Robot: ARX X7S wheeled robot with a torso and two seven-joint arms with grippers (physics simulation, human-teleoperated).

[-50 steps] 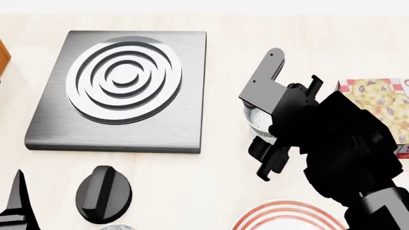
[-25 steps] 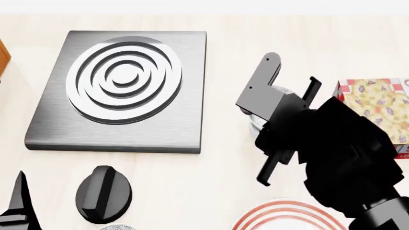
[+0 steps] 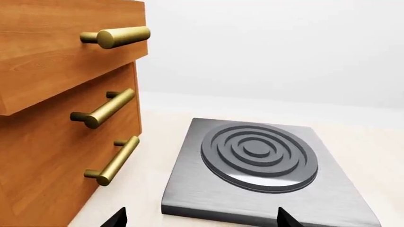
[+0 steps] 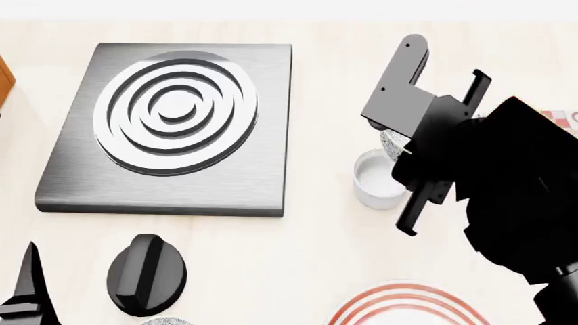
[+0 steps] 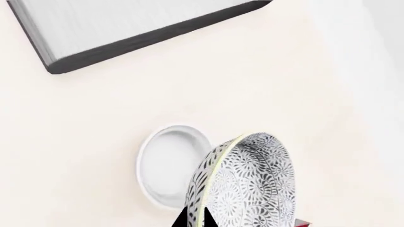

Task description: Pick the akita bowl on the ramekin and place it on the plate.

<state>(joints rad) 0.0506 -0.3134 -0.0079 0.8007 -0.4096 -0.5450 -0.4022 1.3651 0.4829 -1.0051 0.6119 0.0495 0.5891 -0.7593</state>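
I see a pale, cream-coloured counter (image 4: 316, 257) with a white wall behind it. The landmark is the grey burner slab (image 4: 172, 122) with raised rings. Left of it stands a wooden drawer unit (image 3: 57, 94) with brass handles; in front of it lies a black knob (image 4: 145, 274).

The bowl (image 5: 249, 184) is speckled grey-black outside, tipped on edge. My right gripper (image 5: 192, 220) pinches its rim and holds it clear of the counter, right of the slab. The white ramekin (image 4: 375, 179) sits uncovered just beside and below it. The red-ringed plate (image 4: 407, 308) lies nearer me, well right of the knob.

My left gripper (image 3: 198, 220) shows two separated tips, holding nothing.
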